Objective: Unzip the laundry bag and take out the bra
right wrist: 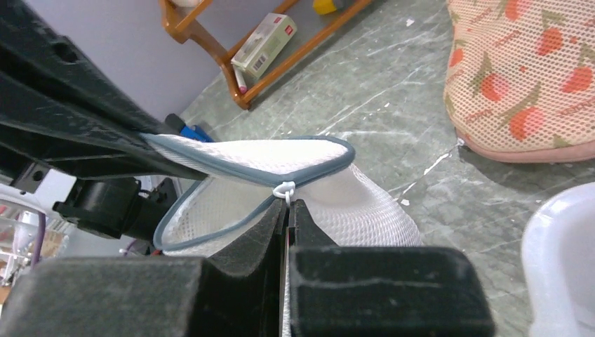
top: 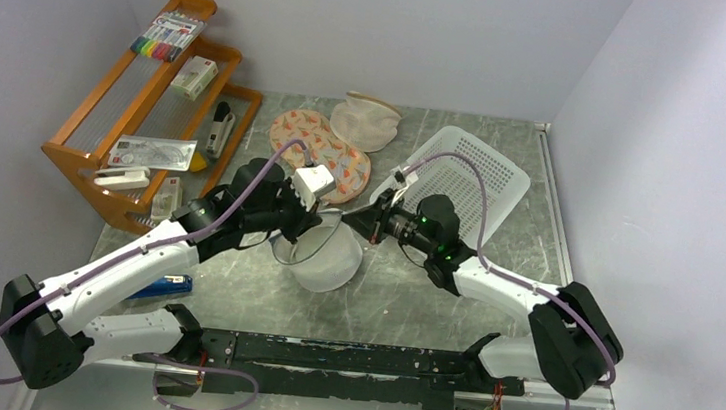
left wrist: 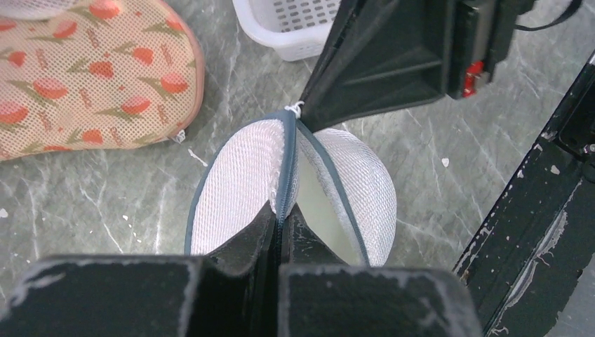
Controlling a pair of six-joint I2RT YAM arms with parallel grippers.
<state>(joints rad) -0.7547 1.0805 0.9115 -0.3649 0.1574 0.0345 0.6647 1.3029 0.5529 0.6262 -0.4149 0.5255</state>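
Note:
The laundry bag (top: pixel 322 253), a round white mesh pouch with a grey-blue zip rim, is held up between both grippers at the table's middle. My left gripper (left wrist: pixel 281 219) is shut on its rim on the far-left side; the bag (left wrist: pixel 235 186) gapes partly open beside my fingers. My right gripper (right wrist: pixel 286 208) is shut on the white zip pull (right wrist: pixel 284 190) at the bag's far side, and the bag (right wrist: pixel 365 203) shows below it. The pale inside shows through the gap. The bra is hidden; no black fabric shows.
An orange floral pouch (top: pixel 329 154) and a beige mesh pouch (top: pixel 367 120) lie behind the bag. A white plastic basket (top: pixel 472 175) stands at the back right. A wooden rack (top: pixel 153 104) with stationery stands at the left; a blue object (top: pixel 162 288) lies by my left arm.

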